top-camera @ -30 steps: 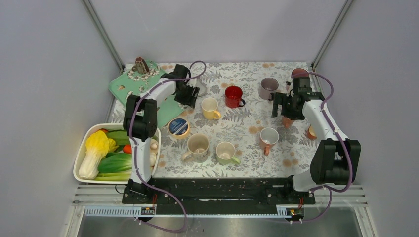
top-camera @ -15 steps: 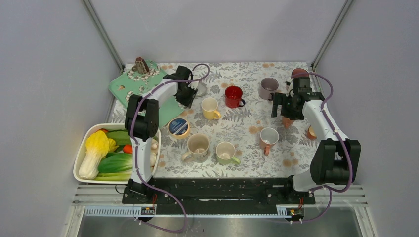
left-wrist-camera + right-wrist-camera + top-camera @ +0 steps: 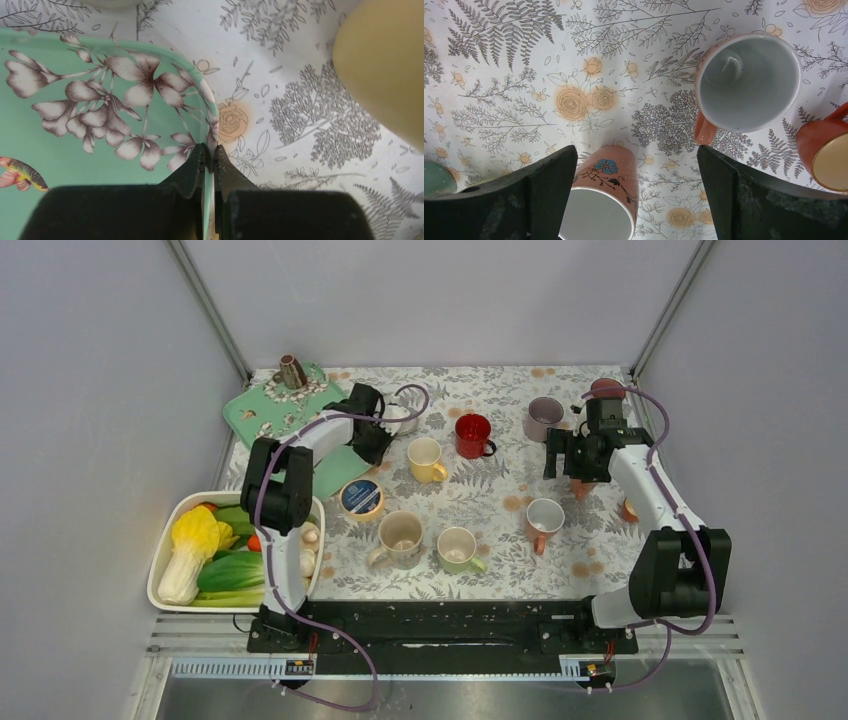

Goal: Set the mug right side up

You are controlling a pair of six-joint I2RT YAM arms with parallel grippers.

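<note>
At the near-right tray corner | left gripper (image 3: 210, 154) has just closed, pinching green tray (image 3: 100, 120) rim | right gripper (image 3: 636, 152) spread wide over flowered pink mug (image 3: 605, 192), standing upright | righting not begun

Printed sheet on desk (image 3: 499, 75): smooth, slight sheen, looks like oilcloth.
Glazed ceramic pink mug (image 3: 748, 82): inside white, glossy.
Ceramic flower mug (image 3: 604, 200): outside finely dotted and matt, inside white and glossy.
Green tray (image 3: 75, 130): smooth, glossy, printed flowers.
Black left gripper (image 3: 210, 160) and right gripper (image 3: 636, 150): plastic, matt, slightly grainy.
</note>
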